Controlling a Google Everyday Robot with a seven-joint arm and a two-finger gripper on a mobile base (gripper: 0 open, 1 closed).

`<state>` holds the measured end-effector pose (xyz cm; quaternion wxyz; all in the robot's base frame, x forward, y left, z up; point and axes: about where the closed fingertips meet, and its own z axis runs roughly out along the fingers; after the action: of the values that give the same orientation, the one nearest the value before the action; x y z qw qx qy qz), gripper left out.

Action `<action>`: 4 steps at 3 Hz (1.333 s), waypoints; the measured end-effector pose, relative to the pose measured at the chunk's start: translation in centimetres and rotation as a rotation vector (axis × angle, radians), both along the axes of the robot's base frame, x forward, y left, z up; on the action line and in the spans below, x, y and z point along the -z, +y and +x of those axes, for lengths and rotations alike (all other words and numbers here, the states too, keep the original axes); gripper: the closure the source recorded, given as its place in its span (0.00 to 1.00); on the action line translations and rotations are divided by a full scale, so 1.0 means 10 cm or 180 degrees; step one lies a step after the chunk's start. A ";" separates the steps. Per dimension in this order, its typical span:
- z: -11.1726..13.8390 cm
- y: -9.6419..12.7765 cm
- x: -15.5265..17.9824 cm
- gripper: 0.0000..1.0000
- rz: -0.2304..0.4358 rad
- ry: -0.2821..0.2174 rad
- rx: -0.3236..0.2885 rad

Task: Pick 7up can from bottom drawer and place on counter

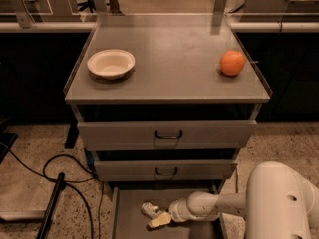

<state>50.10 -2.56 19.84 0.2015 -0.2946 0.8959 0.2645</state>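
The 7up can (148, 209), small and silvery with a dark patch, lies on its side on the floor of the open bottom drawer (130, 225) at the foot of the cabinet. My gripper (158, 217) reaches into the drawer from the right, on a white arm (214, 206). Its cream tip is right against the can's lower right side. The counter (169, 59) is the wide grey top of the cabinet, above the two drawers with dark handles.
A white bowl (110, 63) sits on the counter's left and an orange (233, 62) on its right. The two upper drawers (167, 133) stand slightly pulled out over the bottom drawer. Black cables (65, 173) lie on the speckled floor at left.
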 end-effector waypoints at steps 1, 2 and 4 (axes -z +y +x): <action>0.01 0.01 0.01 0.00 0.0017 0.0001 -0.0003; -0.04 0.09 0.20 0.00 -0.0017 0.0025 0.0063; -0.01 0.24 0.58 0.00 -0.0078 0.0077 0.0133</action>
<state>49.98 -0.16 14.08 0.1925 -0.2750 0.9074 0.2528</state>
